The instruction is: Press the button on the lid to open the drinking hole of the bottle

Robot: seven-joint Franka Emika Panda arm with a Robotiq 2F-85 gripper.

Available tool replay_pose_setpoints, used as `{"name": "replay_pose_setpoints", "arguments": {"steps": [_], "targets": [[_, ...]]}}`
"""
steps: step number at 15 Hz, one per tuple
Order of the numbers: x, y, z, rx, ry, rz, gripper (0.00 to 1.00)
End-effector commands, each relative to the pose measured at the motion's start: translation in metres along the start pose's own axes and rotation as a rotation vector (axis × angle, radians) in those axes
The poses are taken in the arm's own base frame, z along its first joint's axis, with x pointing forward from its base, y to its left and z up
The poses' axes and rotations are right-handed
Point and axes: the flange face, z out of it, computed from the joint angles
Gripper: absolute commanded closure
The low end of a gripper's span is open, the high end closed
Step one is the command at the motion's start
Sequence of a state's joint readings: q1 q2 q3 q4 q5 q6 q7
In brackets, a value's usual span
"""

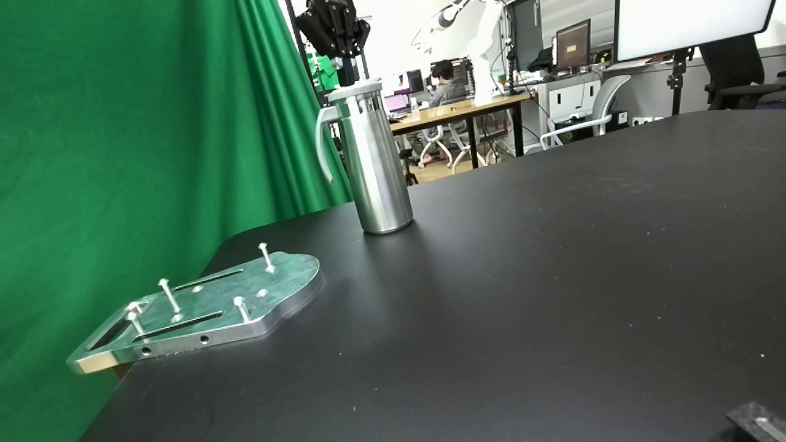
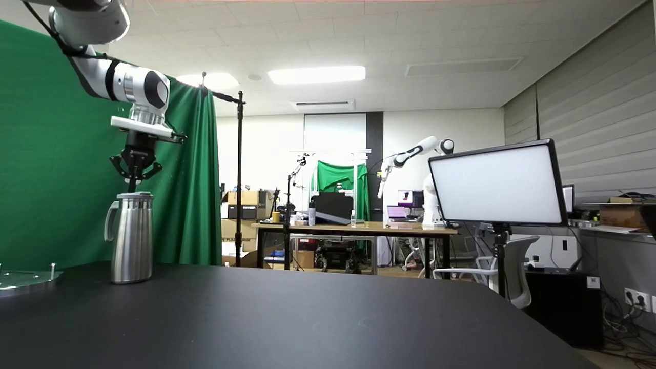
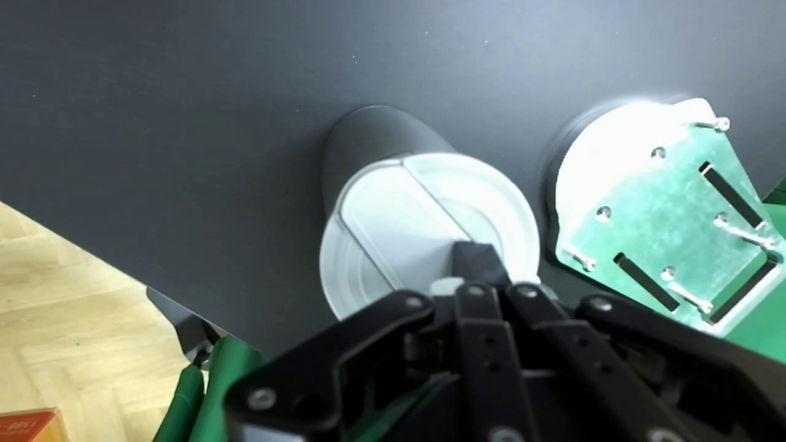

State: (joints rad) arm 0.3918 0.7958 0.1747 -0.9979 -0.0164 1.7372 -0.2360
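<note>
The steel bottle (image 1: 379, 166) stands upright near the table's edge; it also shows in an exterior view (image 2: 132, 246) and, from above, in the wrist view (image 3: 381, 132). Its greyish lid (image 1: 355, 90) is on top, with a flat band across it in the wrist view (image 3: 393, 227). A pale handle (image 1: 322, 141) runs down its side. My gripper (image 3: 479, 258) is shut with nothing between its fingers. In both exterior views its tips (image 1: 348, 73) (image 2: 132, 184) point down at the lid, at or just above its top; contact cannot be told. The fingers hide part of the lid.
A silver plate with metal pegs (image 1: 202, 301) lies near the bottle, also in the wrist view (image 3: 675, 215). A green curtain (image 2: 195, 205) hangs behind. The black table (image 1: 522, 276) ends close to the bottle. A dark object (image 1: 758, 422) is at the near corner.
</note>
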Motion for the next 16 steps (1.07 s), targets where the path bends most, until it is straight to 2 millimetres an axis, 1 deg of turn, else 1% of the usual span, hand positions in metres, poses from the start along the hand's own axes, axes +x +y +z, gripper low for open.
{"name": "replay_pose_setpoints", "arguments": {"steps": [1, 3, 6, 8, 11, 16], "targets": [[0.006, 0.001, 0.003, -0.004, -0.013, -0.012, 1.0], [0.004, 0.001, 0.003, -0.051, -0.071, -0.025, 1.0], [-0.001, 0.002, 0.011, -0.108, -0.168, -0.06, 1.0], [-0.002, 0.0, 0.012, -0.137, -0.206, -0.08, 1.0], [0.0, -0.004, 0.011, -0.159, -0.226, -0.102, 1.0], [0.007, -0.011, 0.008, -0.169, -0.201, -0.113, 1.0]]}}
